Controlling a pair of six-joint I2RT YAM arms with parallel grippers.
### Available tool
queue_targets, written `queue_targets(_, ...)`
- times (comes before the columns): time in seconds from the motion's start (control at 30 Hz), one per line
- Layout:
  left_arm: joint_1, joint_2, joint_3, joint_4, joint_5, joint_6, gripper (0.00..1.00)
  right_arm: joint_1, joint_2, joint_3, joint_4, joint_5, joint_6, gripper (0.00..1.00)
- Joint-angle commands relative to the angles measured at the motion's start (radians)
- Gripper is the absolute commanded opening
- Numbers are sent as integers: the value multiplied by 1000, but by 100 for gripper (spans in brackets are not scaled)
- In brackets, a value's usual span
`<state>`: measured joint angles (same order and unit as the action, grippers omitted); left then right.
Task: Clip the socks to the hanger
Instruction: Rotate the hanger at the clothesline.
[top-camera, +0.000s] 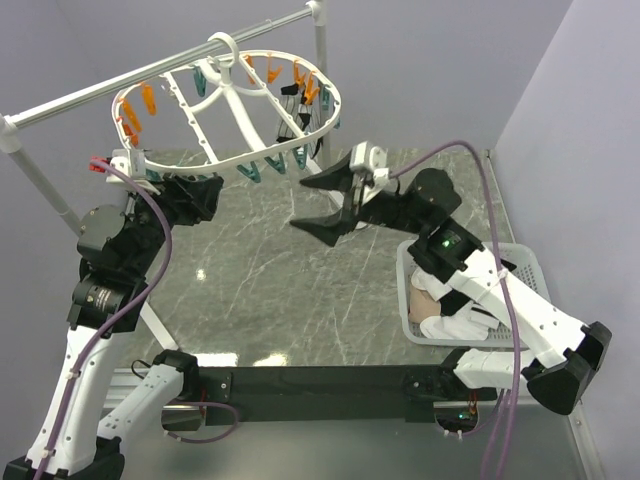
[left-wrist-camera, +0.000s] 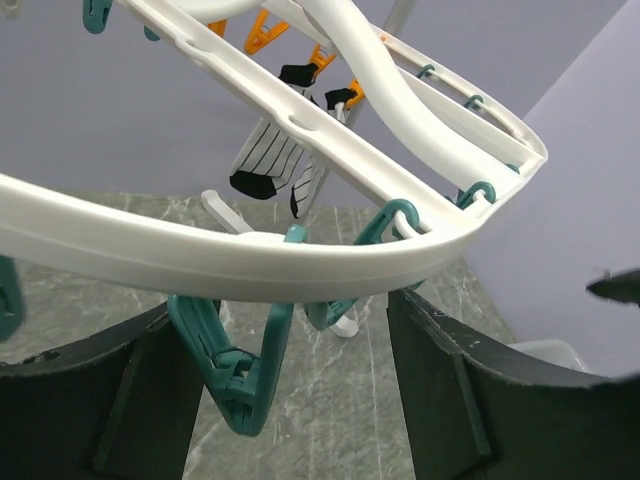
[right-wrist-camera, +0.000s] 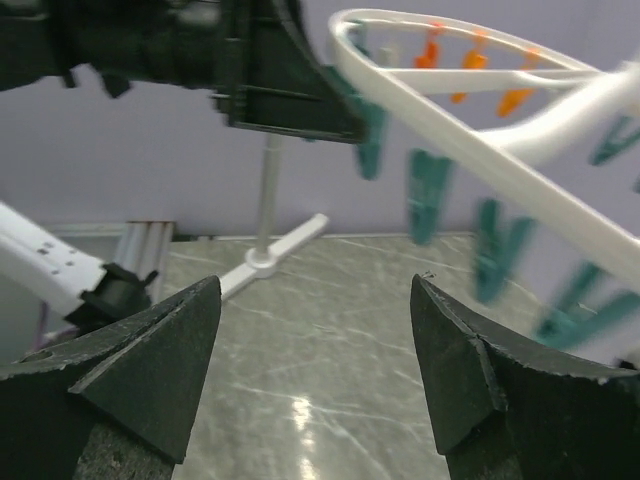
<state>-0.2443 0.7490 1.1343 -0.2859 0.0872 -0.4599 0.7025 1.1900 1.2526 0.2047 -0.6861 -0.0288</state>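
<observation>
One grey marble table lies under both grippers. Silver rail runs above and beyond them, w/ the hanger hooked on it: big white oval frame, orange clips on its far side, teal ones along the near rim. Its near rim sits right over the L gripper and up-left of the R gripper.

White lattice basket is behind the R gripper, down by that arm's elbow, partly covered by the arm. Socks lie inside it, white and pinkish-beige showing; can't tell how many.

L gripper: jaws apart, pointing roughly level, just under the rim. A teal clip hangs btwn its fingers, close to the L finger, clear gap to the other one; not squeezed as far as the wrist cam shows.

R gripper: jaws spread wide, nothing btwn them, in mid-air above the table, tips aimed toward the hanger but apart from it.

Striped sock hangs from an orange clip beyond the L gripper, past the frame's cross-rib.
</observation>
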Motion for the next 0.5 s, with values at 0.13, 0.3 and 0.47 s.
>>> queue_targets(0.13, 4, -16, -8, 67, 31, -29, 68, 136, 8, -48, 148, 154, 27, 76)
queue_targets(0.3, 4, -33, -21, 96, 49, -48, 61, 173, 115, -42, 271, 201, 86, 68)
queue_targets(0.47, 4, -39, -28, 113, 68, -52, 57, 204, 224, 39, 323, 209, 139, 61)
